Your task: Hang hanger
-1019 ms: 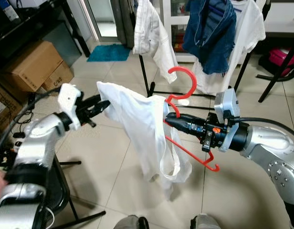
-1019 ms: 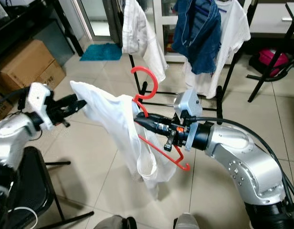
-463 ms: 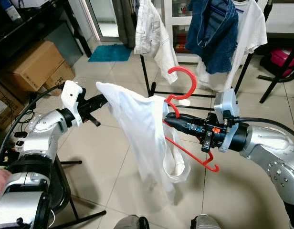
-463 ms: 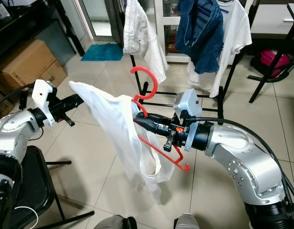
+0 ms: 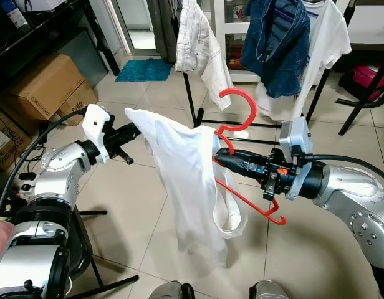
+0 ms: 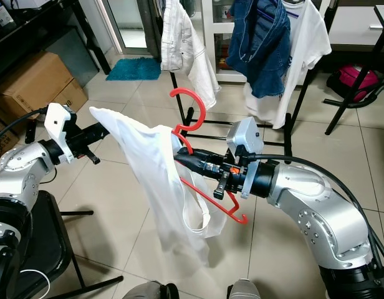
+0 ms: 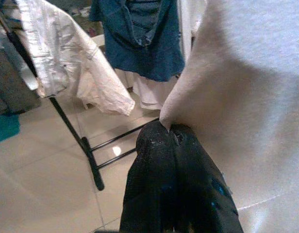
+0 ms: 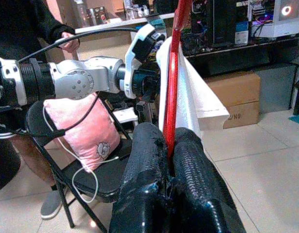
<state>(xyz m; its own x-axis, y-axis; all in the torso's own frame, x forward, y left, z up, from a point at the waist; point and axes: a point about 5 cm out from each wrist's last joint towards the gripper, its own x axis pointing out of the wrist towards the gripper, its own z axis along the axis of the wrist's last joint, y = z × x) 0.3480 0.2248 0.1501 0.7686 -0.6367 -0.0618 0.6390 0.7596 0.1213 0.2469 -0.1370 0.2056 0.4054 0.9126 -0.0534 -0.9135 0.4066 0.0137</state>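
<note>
Print on cardboard box [image 5: 66,104] too small to read.

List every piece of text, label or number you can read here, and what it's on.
None reads fully.
Cardboard box: a dark print ending in "NO.", its start hidden behind the white shirt.
Lower cardboard box: dark print, too small to read.
Box label: too small.

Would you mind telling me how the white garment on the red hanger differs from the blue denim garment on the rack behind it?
The white garment is plain, pale cloth; the blue denim garment is dark. The white one is on a red hanger gripped by the right gripper, its corner pinched and stretched sideways by the left gripper; the denim one is draped on the rack, untouched. Both hang clear of the floor.
</note>
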